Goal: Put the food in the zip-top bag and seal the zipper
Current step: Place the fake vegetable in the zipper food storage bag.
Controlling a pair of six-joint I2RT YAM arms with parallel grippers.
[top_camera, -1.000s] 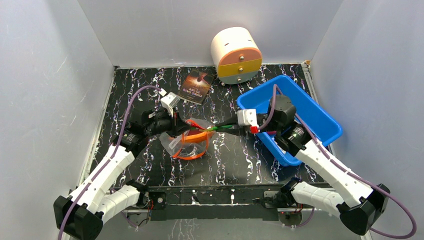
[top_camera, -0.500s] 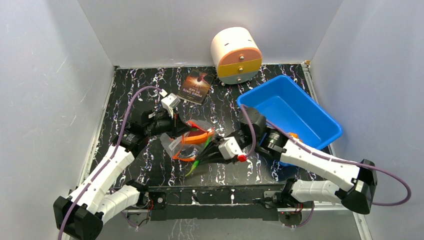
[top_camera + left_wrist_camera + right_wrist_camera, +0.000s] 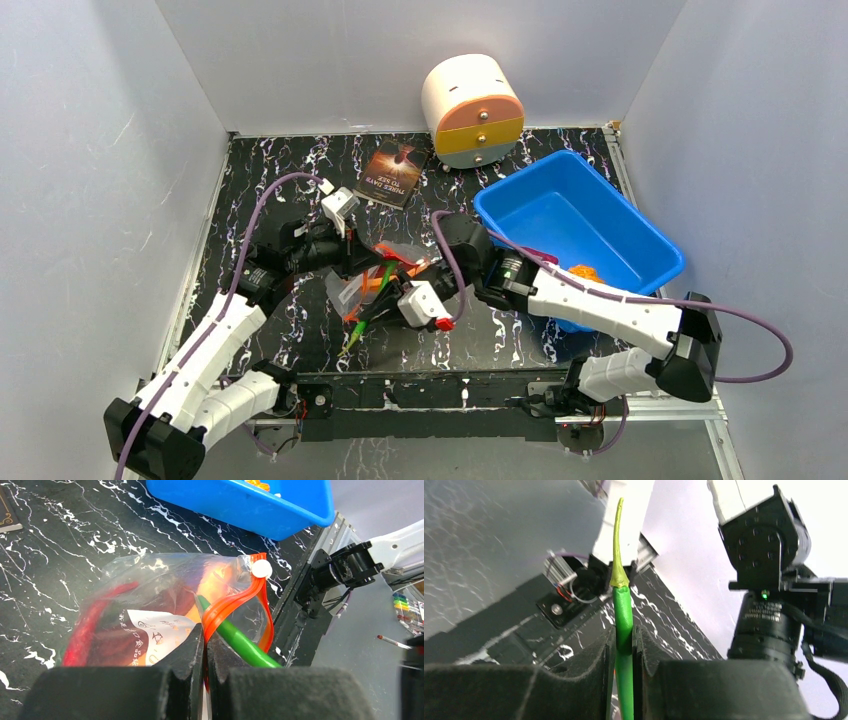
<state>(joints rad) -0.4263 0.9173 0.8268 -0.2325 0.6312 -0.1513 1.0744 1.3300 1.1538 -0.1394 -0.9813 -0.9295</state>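
Note:
The clear zip-top bag lies mid-table, its mouth held open. My left gripper is shut on the red-orange zipper, pinching the strip between its fingertips in the left wrist view. Inside the bag I see a red chili and an orange-brown slice. My right gripper is shut on the thin green chili, whose far end pokes through the bag mouth. In the right wrist view the green chili stands between the pads of the gripper. Orange bits and a magenta piece lie in the blue bin.
A blue bin stands at the right, also in the left wrist view. A dark paperback book and a round white-and-orange drawer box sit at the back. Grey walls enclose the table.
My right arm has moved from beside the bag mouth toward the front and a little left, carrying the green chili, whose end is now in the bag mouth. My left gripper has kept its hold.

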